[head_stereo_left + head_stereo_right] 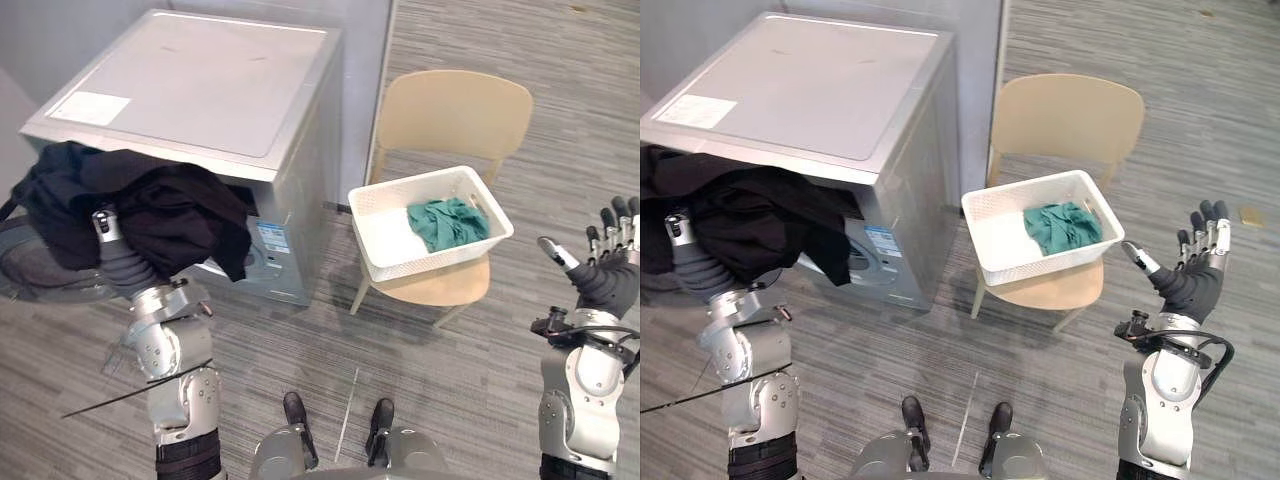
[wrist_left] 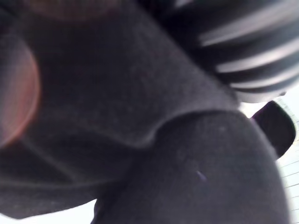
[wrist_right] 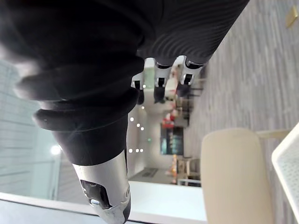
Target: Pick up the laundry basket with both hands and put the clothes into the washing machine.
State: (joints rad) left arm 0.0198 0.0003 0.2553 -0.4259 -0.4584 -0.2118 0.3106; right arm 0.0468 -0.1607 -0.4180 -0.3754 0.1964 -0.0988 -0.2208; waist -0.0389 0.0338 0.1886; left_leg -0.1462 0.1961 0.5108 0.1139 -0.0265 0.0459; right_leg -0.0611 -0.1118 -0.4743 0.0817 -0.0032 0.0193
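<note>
Two hands: the left hand [image 1: 104, 228] is up in front of the washer [image 1: 190, 80]; the right hand [image 1: 605, 278] is up at the robot's right, well apart from everything else.
Left hand: it is buried under a heap of dark clothes [image 1: 150, 210]. Its ribbed cover and a bit of silver stick out below the cloth. I cannot tell whether it grips the cloth or just carries it.
Left wrist view: dark cloth [image 2: 117, 116] lies close against the camera.
Right hand: it is spread wide with the palm facing left, and it holds and touches nothing.
Right wrist view: straight fingers [image 3: 160, 74] point away into the room, with the chair back [image 3: 233, 172] and a corner of the basket [image 3: 290, 168] beyond them.
Clothes: the dark bundle hangs over the left hand and arm. It sits against the washer's front, below the top edge, and folds of it fall down on both sides of the wrist.
Washer: it is silver-grey with a flat top and stands at the robot's front left. The dark bundle covers part of its front.
Basket: it is white with latticed walls and rests on the seat of the chair [image 1: 455, 110], just beside the washer's right side. Neither hand touches it.
Teal cloth [image 1: 445, 222]: it lies crumpled in the right half of the basket, and the rest of the basket floor shows white.
Chair: it is pale wood and its back faces away from the robot.
Floor [image 1: 450, 380]: it is grey with streaks.
</note>
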